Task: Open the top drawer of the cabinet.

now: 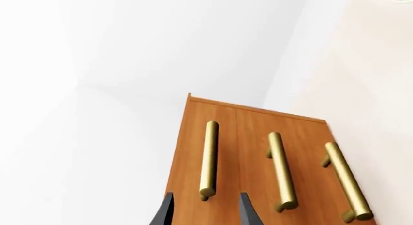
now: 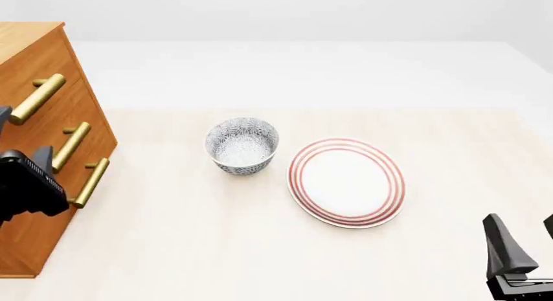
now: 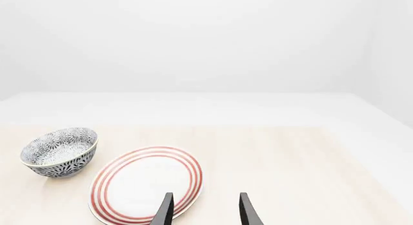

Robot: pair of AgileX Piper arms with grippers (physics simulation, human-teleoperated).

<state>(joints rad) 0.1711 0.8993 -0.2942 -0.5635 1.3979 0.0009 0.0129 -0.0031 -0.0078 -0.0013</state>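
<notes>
The cabinet (image 2: 35, 239) stands at the table's left edge, its three drawers flush and shut. The top drawer (image 2: 67, 63) carries the uppermost brass handle (image 2: 36, 99). In the left wrist view the top drawer (image 1: 192, 138) lies nearest the cabinet's top edge, and its handle (image 1: 208, 157) runs between my fingers. My left gripper (image 1: 206, 196) is open, its tips on either side of the handle's near end, not closed on it. In the front view both arms' dark bodies show clearly. My right gripper (image 2: 521, 228) is open and empty at the front right.
A patterned bowl (image 2: 243, 145) and a red-ringed plate (image 2: 346, 181) sit mid-table, right of the cabinet; both also show in the right wrist view, bowl (image 3: 59, 152) and plate (image 3: 145, 184). The two lower drawer handles (image 1: 282, 172) (image 1: 347, 181) lie beside the top one.
</notes>
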